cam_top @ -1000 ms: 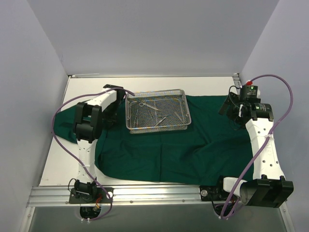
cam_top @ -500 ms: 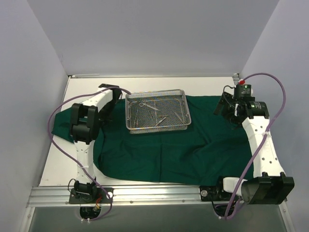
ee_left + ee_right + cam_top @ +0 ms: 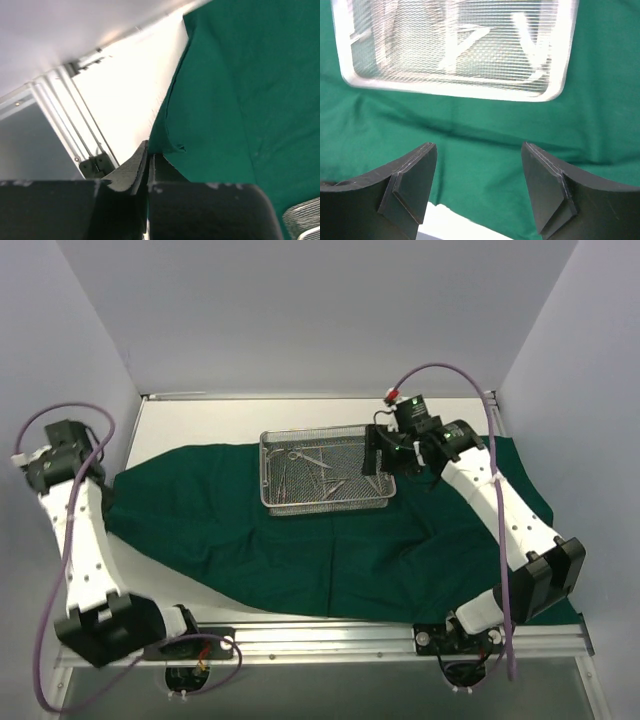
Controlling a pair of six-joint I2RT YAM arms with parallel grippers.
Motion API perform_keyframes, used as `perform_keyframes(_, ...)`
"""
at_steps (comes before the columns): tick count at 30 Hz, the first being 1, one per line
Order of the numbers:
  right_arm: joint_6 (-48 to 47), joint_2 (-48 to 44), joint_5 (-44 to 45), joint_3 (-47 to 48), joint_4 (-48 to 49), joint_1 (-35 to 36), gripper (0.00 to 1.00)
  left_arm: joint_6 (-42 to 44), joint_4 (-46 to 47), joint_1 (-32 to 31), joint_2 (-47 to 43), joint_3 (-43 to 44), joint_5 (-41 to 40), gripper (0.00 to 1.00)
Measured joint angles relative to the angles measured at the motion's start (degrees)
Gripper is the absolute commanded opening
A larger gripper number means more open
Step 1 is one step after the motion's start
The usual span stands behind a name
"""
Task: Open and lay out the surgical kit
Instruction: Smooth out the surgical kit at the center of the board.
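Step in hand: spreading the wrap. Your left gripper [image 3: 148,159] is clamped shut on the green cloth [image 3: 300,540] at its 9 o'clock corner. The mesh tray [image 3: 325,504] sits at the cloth's 12 o'clock, instruments [image 3: 305,462] inside. Your right gripper [image 3: 479,150] hovers at the tray's 3 o'clock edge, jaws wide and empty. Next, I judge: flatten the cloth, then lift out the instruments.

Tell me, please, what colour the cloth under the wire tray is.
The cloth is dark green, clearest in the top view.

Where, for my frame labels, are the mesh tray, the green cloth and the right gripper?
mesh tray [image 3: 320,432], top view, far rim.
green cloth [image 3: 300,550], top view, bare middle.
right gripper [image 3: 478,146], right wrist view, midway between fingertips.
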Motion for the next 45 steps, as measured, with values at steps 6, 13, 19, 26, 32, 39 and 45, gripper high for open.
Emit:
perform_keyframes(6, -0.2, -0.02, -2.49, 0.59, 2.27, 8.83, 0.7, -0.24, -1.79, 2.97, -10.84, -0.02, -2.21, 0.25)
perform_keyframes(13, -1.31, -0.55, -0.9, 0.68, 2.49, 9.92, 0.72, -2.14, -1.81, 3.98, -10.58, -8.13, 1.81, 0.75)
perform_keyframes(19, -1.99, -0.42, 1.36, 2.58, 1.68, 8.11, 0.71, -0.55, -2.82, 3.67, -8.79, -5.75, 7.52, 0.37)
perform_keyframes(26, -2.38, 4.07, 5.03, 8.2, 1.18, -2.12, 0.54, 2.95, 0.98, -4.94, 2.78, 3.74, 12.22, 0.02)
perform_keyframes(32, -1.95, 11.26, 9.9, 8.5, 4.63, -11.67, 0.15, 6.8, 5.51, -11.91, 22.73, 17.16, 16.35, 0.02)
perform_keyframes(39, -1.77, 23.52, 14.69, 13.9, 9.86, -18.78, 0.0, 6.97, 5.42, -11.72, 42.16, 29.35, 19.67, 0.02)
perform_keyframes(45, -2.4, 33.55, 14.8, 19.65, 11.04, -24.04, 0.0, 6.6, 3.56, -11.32, 55.78, 37.42, 20.37, 0.02)
